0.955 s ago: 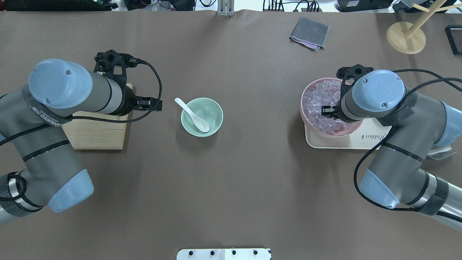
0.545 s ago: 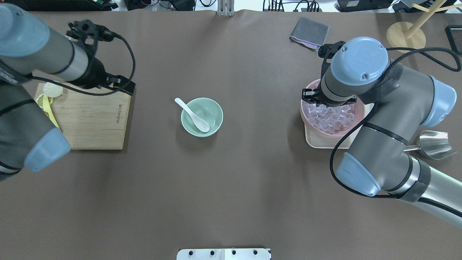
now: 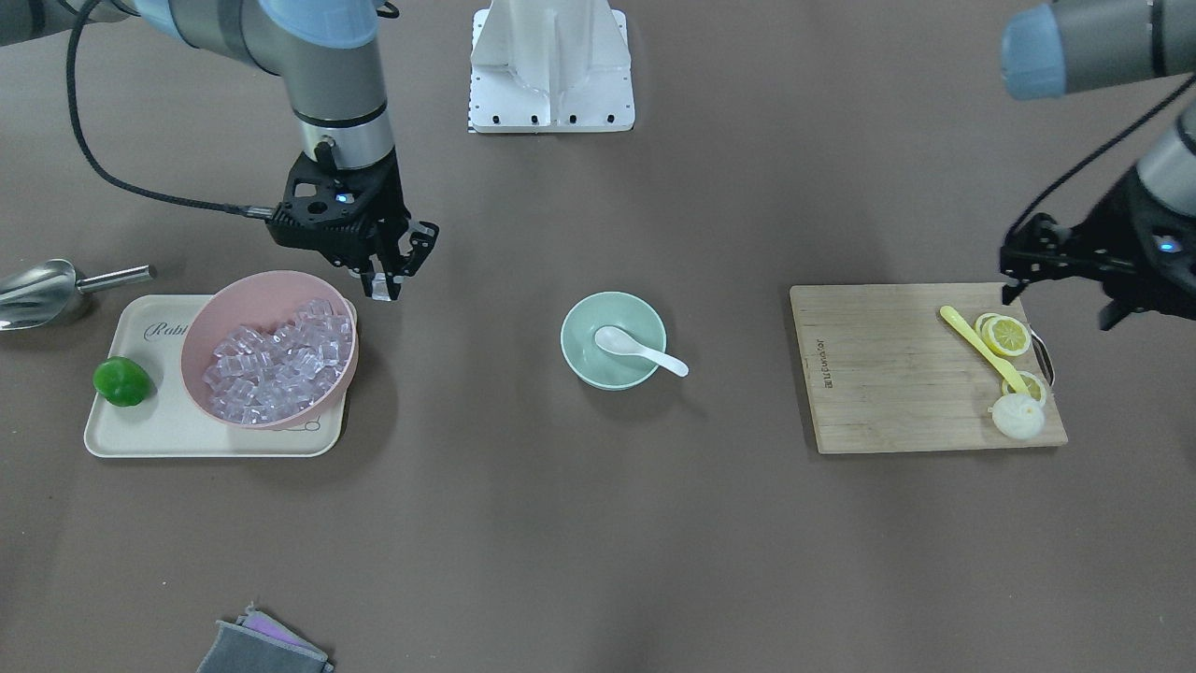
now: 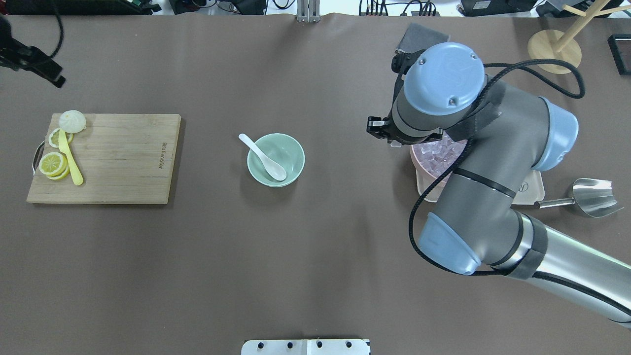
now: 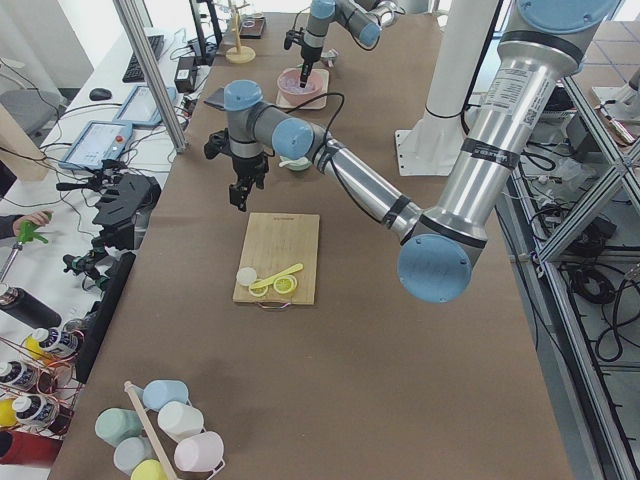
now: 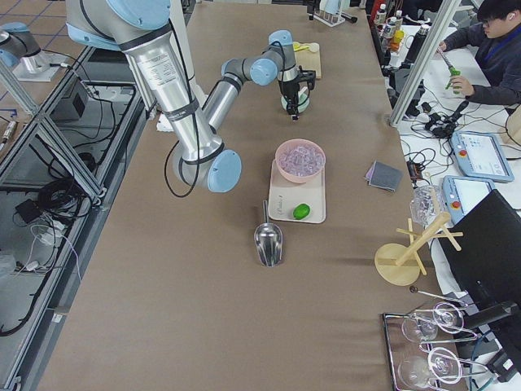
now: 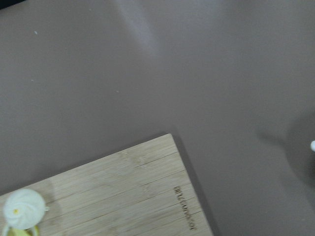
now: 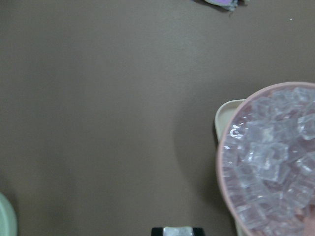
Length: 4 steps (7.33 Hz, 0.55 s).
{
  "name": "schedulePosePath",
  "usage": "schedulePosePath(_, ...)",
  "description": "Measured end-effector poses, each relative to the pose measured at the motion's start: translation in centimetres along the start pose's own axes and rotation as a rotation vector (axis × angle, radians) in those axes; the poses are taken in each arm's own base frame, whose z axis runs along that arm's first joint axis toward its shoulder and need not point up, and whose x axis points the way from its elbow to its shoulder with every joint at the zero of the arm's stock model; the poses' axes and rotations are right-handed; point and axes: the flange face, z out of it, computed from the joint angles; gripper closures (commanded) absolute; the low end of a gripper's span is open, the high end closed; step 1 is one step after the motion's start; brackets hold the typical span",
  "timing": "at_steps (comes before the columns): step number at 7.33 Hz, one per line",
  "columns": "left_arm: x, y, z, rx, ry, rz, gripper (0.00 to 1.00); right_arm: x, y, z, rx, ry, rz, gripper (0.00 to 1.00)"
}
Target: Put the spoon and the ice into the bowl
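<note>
The mint-green bowl [image 3: 584,360] stands mid-table, also in the overhead view [image 4: 294,152]. The white spoon [image 3: 624,342] lies with its scoop in the bowl and its handle over the rim. My right gripper [image 3: 383,280] is shut on a clear ice cube [image 3: 380,288] and holds it above the table, just off the pink bowl's rim on the green bowl's side. The cube shows between the fingertips in the right wrist view [image 8: 178,231]. My left gripper [image 3: 1107,313] hangs open and empty beyond the cutting board's far corner.
A pink bowl [image 3: 201,322] full of ice cubes [image 3: 280,360] sits on a cream tray [image 3: 131,435] with a green lime [image 3: 121,380]. A steel scoop [image 3: 37,285] lies beside it. A wooden cutting board [image 3: 888,374] carries lemon slices and a yellow utensil [image 3: 981,348].
My right gripper rose out of the pink bowl with an ice cube and moved toward the green bowl. My left arm drew back and up from the cutting board to beyond its far corner.
</note>
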Motion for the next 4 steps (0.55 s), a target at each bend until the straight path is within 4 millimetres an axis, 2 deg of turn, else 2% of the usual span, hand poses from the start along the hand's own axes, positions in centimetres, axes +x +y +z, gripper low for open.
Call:
schedulePosePath(1, -6.4, 1.6, -0.7, -0.012, 0.028, -0.081, 0.01, -3.8, 0.8, -0.1, 0.0, -0.021, 0.011, 1.0)
schedulePosePath(2, -11.0, 3.2, -0.9, -0.016, 0.048, -0.151, 0.01, -7.4, 1.5, 0.2, 0.009, -0.045, 0.025, 1.0)
schedulePosePath(3, -13.7, 4.3, -0.5, -0.029, 0.054, -0.173, 0.01, -10.6, 2.2, 1.0, 0.021, -0.075, 0.044, 1.0)
schedulePosePath(4, -15.5, 5.2, 0.4, -0.047, 0.057, -0.156, 0.01, -13.7, 3.0, 2.2, 0.028, -0.097, 0.067, 1.0)
